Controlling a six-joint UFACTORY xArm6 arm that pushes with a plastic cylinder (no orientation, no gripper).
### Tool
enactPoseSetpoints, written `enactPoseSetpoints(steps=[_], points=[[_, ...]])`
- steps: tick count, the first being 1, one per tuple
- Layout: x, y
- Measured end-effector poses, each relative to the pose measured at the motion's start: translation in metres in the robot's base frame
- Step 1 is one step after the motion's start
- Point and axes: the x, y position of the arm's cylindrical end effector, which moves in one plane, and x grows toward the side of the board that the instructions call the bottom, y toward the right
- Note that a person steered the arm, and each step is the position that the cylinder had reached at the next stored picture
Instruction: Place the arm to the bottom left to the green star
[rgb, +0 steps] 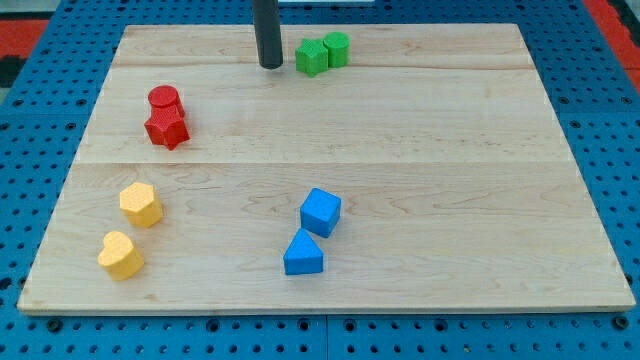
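Green star (311, 57): small, stiff, probably light — slides at a nudge; no hold needed.
My tip (271, 66): bare rod, no fingers — just left of star, apart.
Green cylinder (337, 48): touching star's right.

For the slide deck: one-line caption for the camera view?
My tip rests just left of the green star, beside the green cylinder; red, yellow and blue pairs sit lower on the wooden board.

My tip (271, 66) just left of the green star (311, 57), near the board's (400, 150) top edge.
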Motion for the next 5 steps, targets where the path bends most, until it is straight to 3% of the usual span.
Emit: enactPoseSetpoints(steps=[2,5], points=[[0.036,0.0],[0.038,0.006]])
